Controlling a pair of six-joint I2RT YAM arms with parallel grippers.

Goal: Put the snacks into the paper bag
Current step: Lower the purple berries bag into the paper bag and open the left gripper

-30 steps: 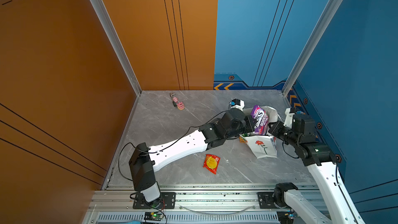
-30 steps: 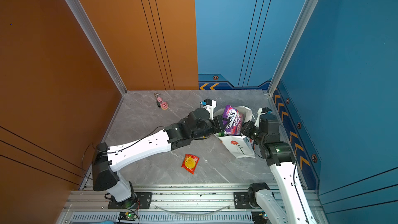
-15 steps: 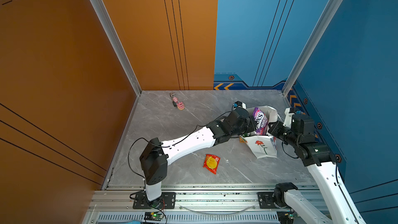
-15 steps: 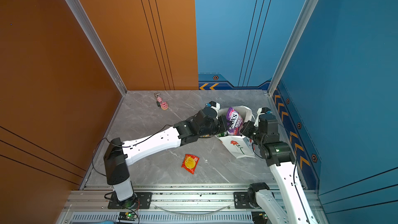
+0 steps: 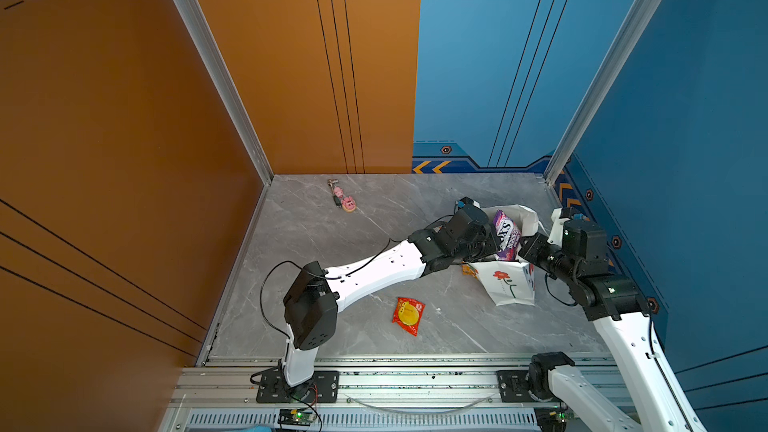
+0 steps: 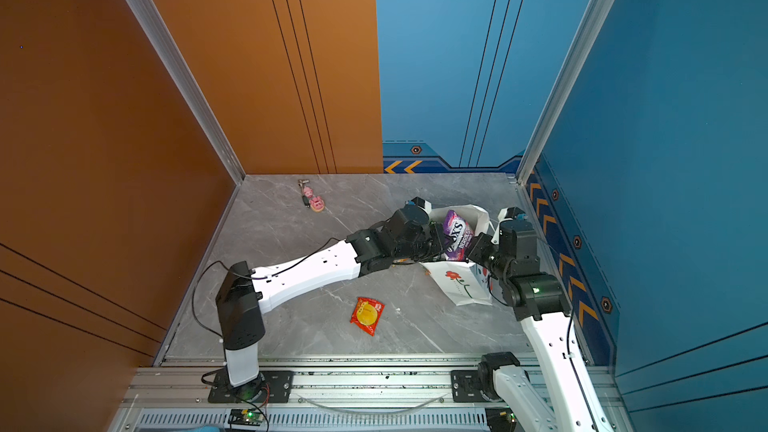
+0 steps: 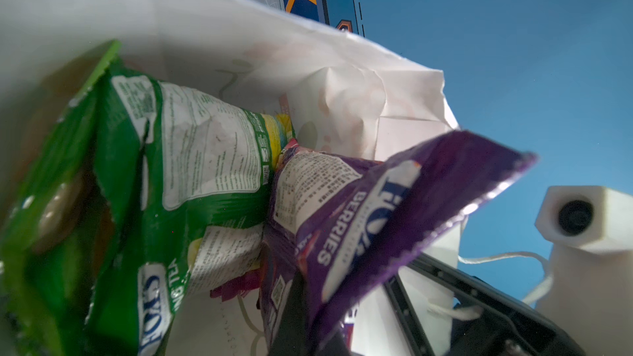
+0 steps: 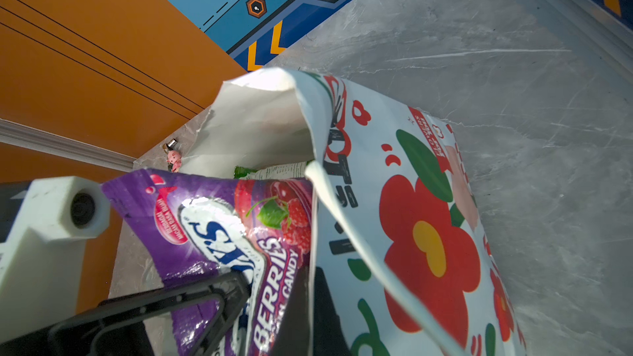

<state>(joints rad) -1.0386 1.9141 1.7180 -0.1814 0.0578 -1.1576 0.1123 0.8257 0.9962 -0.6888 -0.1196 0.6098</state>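
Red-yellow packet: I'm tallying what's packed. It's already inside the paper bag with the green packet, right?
No. The red-yellow packet lies on the table, apart from the paper bag, in both top views. The green packet is inside, as the left wrist view shows.

Glossy crinkly foil packet (image 5: 507, 236); matt paper bag (image 5: 511, 290).

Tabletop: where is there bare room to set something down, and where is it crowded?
Bare: from the pig charm to the left arm, and the front right patch between the red packet and the right arm. Crowded: around the paper bag.
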